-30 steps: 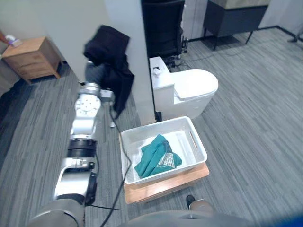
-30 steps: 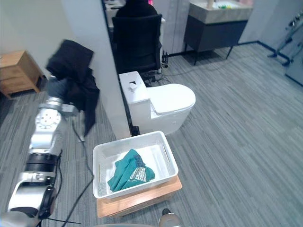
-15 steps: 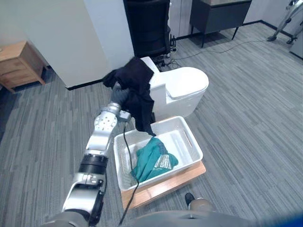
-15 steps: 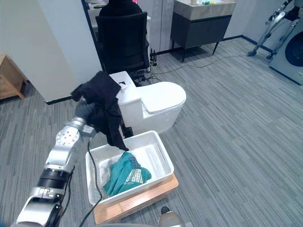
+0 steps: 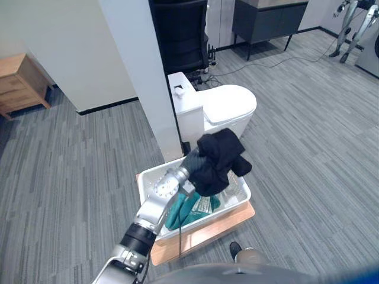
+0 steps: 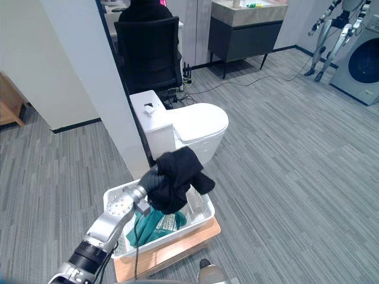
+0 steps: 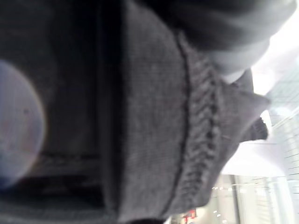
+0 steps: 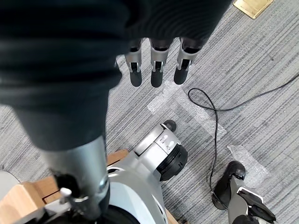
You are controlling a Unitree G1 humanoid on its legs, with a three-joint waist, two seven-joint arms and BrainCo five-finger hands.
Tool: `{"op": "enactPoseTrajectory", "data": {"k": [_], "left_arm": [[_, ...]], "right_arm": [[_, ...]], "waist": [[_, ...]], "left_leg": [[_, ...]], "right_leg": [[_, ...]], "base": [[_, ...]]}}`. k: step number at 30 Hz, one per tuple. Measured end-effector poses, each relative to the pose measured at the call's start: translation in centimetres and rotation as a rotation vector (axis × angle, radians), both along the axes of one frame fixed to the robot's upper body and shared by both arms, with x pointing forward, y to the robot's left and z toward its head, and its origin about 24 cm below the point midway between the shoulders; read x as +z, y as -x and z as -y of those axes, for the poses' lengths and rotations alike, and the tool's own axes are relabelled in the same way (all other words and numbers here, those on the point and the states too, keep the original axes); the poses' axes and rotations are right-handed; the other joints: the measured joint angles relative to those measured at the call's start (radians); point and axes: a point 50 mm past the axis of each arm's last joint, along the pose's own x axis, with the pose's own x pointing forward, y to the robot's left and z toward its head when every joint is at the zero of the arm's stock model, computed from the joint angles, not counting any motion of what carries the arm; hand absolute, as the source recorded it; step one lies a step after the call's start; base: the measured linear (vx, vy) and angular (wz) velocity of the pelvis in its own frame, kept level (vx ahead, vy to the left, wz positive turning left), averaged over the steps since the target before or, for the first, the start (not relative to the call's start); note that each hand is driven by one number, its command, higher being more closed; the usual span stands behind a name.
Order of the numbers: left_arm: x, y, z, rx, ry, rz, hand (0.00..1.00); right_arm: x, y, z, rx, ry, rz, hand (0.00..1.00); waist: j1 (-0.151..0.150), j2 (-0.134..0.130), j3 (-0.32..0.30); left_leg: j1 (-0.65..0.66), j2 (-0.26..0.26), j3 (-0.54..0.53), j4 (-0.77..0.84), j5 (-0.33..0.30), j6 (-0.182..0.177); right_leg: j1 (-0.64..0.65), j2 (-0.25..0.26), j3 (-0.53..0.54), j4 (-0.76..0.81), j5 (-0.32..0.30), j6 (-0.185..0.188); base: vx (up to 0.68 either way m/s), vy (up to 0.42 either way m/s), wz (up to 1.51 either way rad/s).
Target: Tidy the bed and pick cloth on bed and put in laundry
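Note:
A black knit cloth (image 5: 220, 158) hangs bunched over my left hand (image 6: 149, 180), just above the right half of the white laundry basket (image 5: 145, 176). My left hand is shut on it, and the same dark knit (image 7: 140, 116) lies close against the hand in the left wrist view. A teal cloth (image 5: 188, 208) lies inside the basket. My right hand (image 8: 157, 70) hangs over the grey floor with straight fingers and holds nothing.
The basket stands on a low wooden board (image 5: 208, 229). A white toilet (image 5: 228, 106) and a white wall pillar (image 5: 141, 77) are right behind it. A black office chair (image 5: 177, 35), a dark cabinet (image 5: 266, 18) and a wooden nightstand (image 5: 21, 83) stand farther off.
My left arm has swung to the right and down with the black cloth, from beside the wall to over the basket. The view has turned with it.

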Motion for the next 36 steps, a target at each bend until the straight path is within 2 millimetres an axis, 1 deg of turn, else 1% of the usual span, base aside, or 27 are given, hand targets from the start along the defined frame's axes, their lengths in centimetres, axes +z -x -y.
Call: {"op": "enactPoseTrajectory", "data": {"k": [2,5,6,7,9,11,12,13,15,17,19,21,23,24,25,26,27,28,29,31,33,35,36], "left_arm": [[-2.3,1.2,-0.9,0.026,-0.055,-0.068,1.00],[-4.5,2.8,-2.1,0.083,-0.122,-0.129,1.00],[-4.9,3.1,-2.3,0.097,-0.128,-0.144,1.00],[-5.8,3.5,-3.1,0.144,-0.148,-0.167,1.00],[-6.5,3.7,-4.1,0.201,-0.185,-0.178,1.00],[-7.5,3.9,-5.9,0.302,-0.234,-0.199,1.00],[-7.7,4.0,-6.3,0.330,-0.244,-0.200,1.00],[-7.9,4.0,-7.1,0.376,-0.273,-0.192,1.00],[-8.2,4.2,-7.7,0.426,-0.304,-0.183,1.00],[-8.2,4.2,-8.1,0.495,-0.331,-0.155,1.00],[-7.8,3.7,-8.2,0.549,-0.329,-0.123,1.00],[-6.8,2.5,-8.2,0.601,-0.354,-0.043,1.00],[-6.3,1.7,-8.2,0.640,-0.358,-0.009,1.00],[-5.8,1.2,-8.1,0.669,-0.348,0.011,1.00],[-5.3,0.6,-7.8,0.703,-0.334,0.035,1.00],[-5.1,0.3,-7.6,0.712,-0.340,0.053,1.00],[-4.6,-0.2,-7.4,0.728,-0.347,0.087,1.00],[-4.2,-0.6,-7.4,0.749,-0.346,0.106,1.00],[-3.9,-0.8,-7.4,0.762,-0.344,0.119,1.00],[-3.4,-1.3,-7.2,0.781,-0.335,0.140,1.00],[-2.8,-1.9,-6.9,0.801,-0.322,0.164,1.00],[-2.2,-2.5,-6.8,0.828,-0.307,0.187,1.00],[-1.9,-2.7,-6.7,0.835,-0.304,0.194,0.00]], "right_arm": [[0.0,-0.1,0.0,0.003,-0.005,0.006,0.00],[0.0,-0.1,0.1,0.004,-0.008,0.008,0.00],[0.1,0.0,0.2,0.004,-0.007,0.010,0.00],[0.1,-0.4,0.3,-0.008,-0.010,0.025,0.00],[0.2,-1.0,0.7,-0.007,-0.007,0.042,0.00],[0.3,-2.6,0.8,-0.005,-0.016,0.087,0.00],[0.3,-3.3,0.7,-0.001,-0.019,0.103,0.00],[0.4,-4.2,0.9,-0.004,-0.017,0.126,0.00],[0.5,-4.7,1.4,0.001,-0.011,0.141,0.00],[0.7,-5.7,1.7,0.012,-0.006,0.168,0.00],[1.0,-6.4,1.8,0.023,-0.001,0.203,0.00],[1.1,-7.2,1.6,0.033,-0.009,0.237,0.00],[1.3,-7.9,1.3,0.048,-0.014,0.256,0.00],[1.5,-8.5,1.3,0.057,-0.012,0.280,0.00],[1.9,-9.4,1.3,0.067,-0.004,0.325,0.00],[2.1,-9.9,1.2,0.070,-0.002,0.349,0.00],[2.6,-11.0,0.9,0.073,-0.004,0.404,0.00],[3.0,-12.1,0.7,0.095,-0.004,0.447,0.00],[3.3,-12.8,0.6,0.107,-0.003,0.470,0.00],[3.7,-13.5,0.4,0.123,-0.001,0.505,0.00],[4.0,-13.9,0.4,0.124,0.002,0.533,0.00],[4.3,-14.3,0.2,0.137,0.005,0.556,0.00],[4.4,-14.4,0.2,0.142,0.005,0.562,0.00]], "waist": [[0.005,0.000,-0.003],[0.007,0.000,-0.008],[0.008,-0.001,-0.012],[0.010,0.000,-0.017],[0.010,0.001,-0.017],[0.009,0.005,-0.008],[0.009,0.006,0.002],[0.008,0.008,0.029],[0.008,0.015,0.047],[0.009,0.017,0.081],[0.009,0.014,0.099],[0.013,-0.004,0.134],[0.018,-0.014,0.153],[0.024,-0.021,0.176],[0.032,-0.021,0.197],[0.034,-0.023,0.200],[0.040,-0.026,0.212],[0.039,-0.028,0.224],[0.039,-0.026,0.237],[0.039,-0.025,0.255],[0.043,-0.028,0.267],[0.050,-0.035,0.292],[0.054,-0.036,0.298]], "left_leg": [[-0.002,0.003,-0.001,0.001,0.000,0.000],[-0.018,0.005,-0.009,0.006,0.000,-0.001],[-0.026,0.005,-0.010,0.007,0.001,-0.001],[-0.052,0.004,-0.016,0.015,0.001,0.000],[-0.084,0.001,-0.025,0.019,0.004,0.005],[-0.125,-0.001,-0.027,0.019,0.016,0.009],[-0.128,-0.001,-0.027,0.018,0.018,0.010],[-0.133,-0.001,-0.028,0.019,0.020,0.010],[-0.157,0.001,-0.030,0.022,0.022,0.009],[-0.169,0.006,-0.028,0.031,0.023,0.009],[-0.194,0.009,-0.025,0.047,0.022,0.009],[-0.239,0.015,-0.021,0.080,0.022,0.008],[-0.266,0.022,-0.011,0.103,0.018,0.008],[-0.267,0.027,0.001,0.115,0.014,0.007],[-0.282,0.040,0.007,0.142,-0.003,0.009],[-0.298,0.046,0.012,0.158,-0.010,0.008],[-0.323,0.060,0.020,0.184,-0.023,0.009],[-0.341,0.070,0.026,0.207,-0.030,0.010],[-0.355,0.077,0.026,0.222,-0.035,0.009],[-0.369,0.089,0.026,0.242,-0.040,0.009],[-0.390,0.098,0.027,0.259,-0.041,0.009],[-0.405,0.110,0.031,0.283,-0.043,0.009],[-0.405,0.112,0.032,0.285,-0.044,0.009]], "right_leg": [[0.000,-0.001,-0.007,0.000,0.000,0.000],[-0.007,-0.007,-0.031,-0.001,0.000,0.000],[-0.014,-0.008,-0.032,-0.001,0.000,0.000],[-0.036,-0.012,-0.037,0.003,0.000,0.000],[-0.066,-0.017,-0.045,0.012,0.000,0.000],[-0.112,-0.019,-0.047,0.015,0.009,0.000],[-0.117,-0.019,-0.047,0.015,0.011,0.000],[-0.122,-0.019,-0.048,0.015,0.013,0.000],[-0.143,-0.019,-0.053,0.015,0.017,0.001],[-0.152,-0.019,-0.058,0.018,0.019,0.002],[-0.176,-0.019,-0.062,0.033,0.019,0.002],[-0.219,-0.021,-0.058,0.061,0.019,0.002],[-0.242,-0.020,-0.056,0.071,0.020,0.001],[-0.243,-0.018,-0.052,0.074,0.020,0.000],[-0.251,-0.010,-0.046,0.079,0.021,-0.001],[-0.264,-0.007,-0.042,0.084,0.021,-0.002],[-0.284,0.000,-0.032,0.089,0.023,-0.004],[-0.303,0.005,-0.028,0.094,0.026,-0.008],[-0.312,0.010,-0.025,0.099,0.026,-0.010],[-0.321,0.016,-0.026,0.105,0.027,-0.012],[-0.347,0.022,-0.026,0.120,0.025,-0.017],[-0.360,0.028,-0.026,0.133,0.025,-0.018],[-0.361,0.030,-0.026,0.135,0.024,-0.019]], "base": [[-0.01,-0.018,0.08],[-0.02,-0.020,0.11],[-0.03,-0.026,0.11],[-0.03,-0.028,0.07],[-0.03,-0.030,0.09],[-0.01,-0.039,0.01],[-0.01,-0.043,-0.03],[0.00,-0.038,-0.01],[0.00,-0.016,0.01],[0.00,0.000,0.00],[0.00,-0.014,0.04],[-0.04,-0.034,0.02],[-0.04,-0.044,-0.02],[-0.07,-0.061,-0.11],[-0.08,-0.055,-0.15],[-0.07,-0.063,-0.22],[-0.05,-0.065,-0.23],[-0.05,-0.073,-0.22],[-0.03,-0.057,-0.12],[-0.02,-0.048,-0.05],[0.00,-0.041,-0.02],[0.00,-0.033,-0.02],[-0.01,-0.033,-0.04]]}}
